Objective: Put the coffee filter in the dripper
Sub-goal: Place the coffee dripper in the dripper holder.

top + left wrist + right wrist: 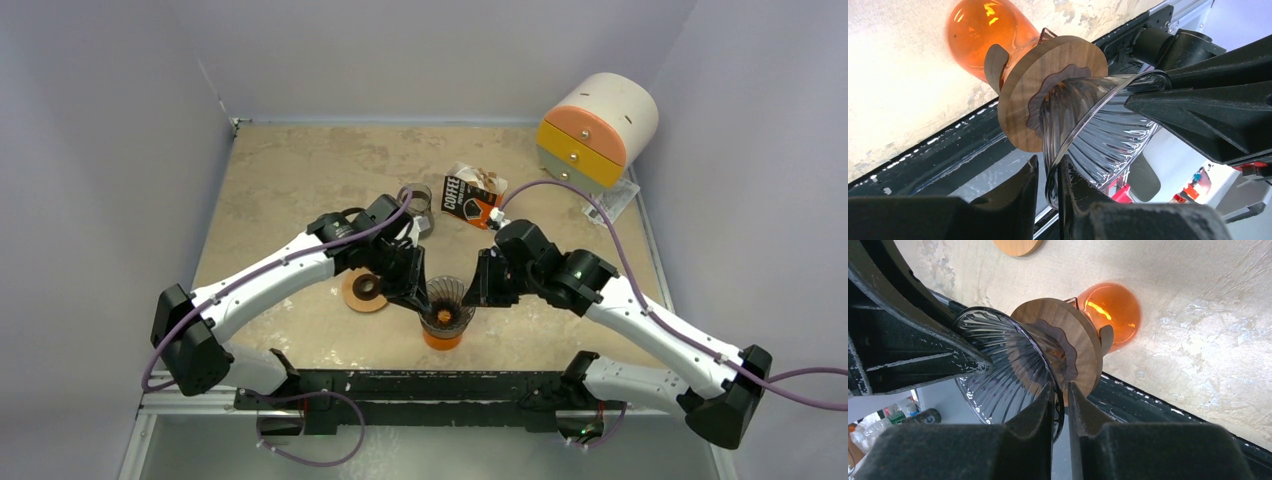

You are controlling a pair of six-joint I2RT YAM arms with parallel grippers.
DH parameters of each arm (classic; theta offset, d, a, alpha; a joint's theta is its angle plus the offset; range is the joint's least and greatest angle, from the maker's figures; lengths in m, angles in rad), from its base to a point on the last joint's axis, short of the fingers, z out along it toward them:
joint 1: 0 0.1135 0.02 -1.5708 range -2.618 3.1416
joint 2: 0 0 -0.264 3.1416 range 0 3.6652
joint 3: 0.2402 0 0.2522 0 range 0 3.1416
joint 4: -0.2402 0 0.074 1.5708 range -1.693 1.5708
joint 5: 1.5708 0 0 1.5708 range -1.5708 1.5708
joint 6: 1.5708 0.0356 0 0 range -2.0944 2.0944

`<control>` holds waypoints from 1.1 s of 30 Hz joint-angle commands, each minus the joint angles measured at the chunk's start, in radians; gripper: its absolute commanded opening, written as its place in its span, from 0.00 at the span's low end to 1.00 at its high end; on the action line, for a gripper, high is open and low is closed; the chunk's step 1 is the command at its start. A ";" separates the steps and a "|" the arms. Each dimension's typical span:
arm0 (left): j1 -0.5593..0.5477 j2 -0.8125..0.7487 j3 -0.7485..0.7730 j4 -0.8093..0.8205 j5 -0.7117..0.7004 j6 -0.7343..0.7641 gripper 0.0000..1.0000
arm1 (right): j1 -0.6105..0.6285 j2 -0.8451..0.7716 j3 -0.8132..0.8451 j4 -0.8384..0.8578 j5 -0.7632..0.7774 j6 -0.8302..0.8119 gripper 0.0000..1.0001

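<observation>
A clear ribbed glass dripper (446, 297) with a wooden collar (1048, 65) sits on an orange glass carafe (442, 336) near the table's front edge. My left gripper (418, 298) pinches the dripper's left rim, its jaws narrowed around the glass (1048, 162). My right gripper (478, 292) pinches the opposite rim in the same way (1060, 387). The dripper (998, 365) looks empty inside. A coffee filter packet (472, 196) marked COFFEE lies behind the arms. No loose filter shows.
A round wooden coaster (364, 291) with a dark ring on it lies left of the carafe. A small glass cup (418, 200) stands behind the left arm. A round drawer unit (597, 130) stands at the back right. A black rail (420, 385) runs along the front edge.
</observation>
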State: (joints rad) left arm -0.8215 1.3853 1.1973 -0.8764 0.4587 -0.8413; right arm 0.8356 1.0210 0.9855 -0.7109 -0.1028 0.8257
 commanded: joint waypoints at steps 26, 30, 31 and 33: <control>-0.007 0.021 0.180 -0.196 -0.108 0.116 0.38 | 0.000 0.032 0.143 -0.149 0.028 -0.038 0.38; -0.007 0.021 0.216 -0.217 -0.124 0.133 0.40 | 0.000 0.034 0.171 -0.161 0.049 -0.050 0.43; -0.006 0.021 0.226 -0.222 -0.126 0.137 0.42 | 0.000 0.034 0.180 -0.167 0.059 -0.051 0.44; -0.001 0.021 0.248 -0.232 -0.129 0.150 0.44 | 0.000 0.034 0.207 -0.185 0.080 -0.054 0.46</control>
State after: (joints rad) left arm -0.8314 1.4101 1.3754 -1.0760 0.3508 -0.7345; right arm 0.8375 1.0550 1.1221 -0.8478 -0.0753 0.7929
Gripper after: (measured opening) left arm 0.416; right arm 0.446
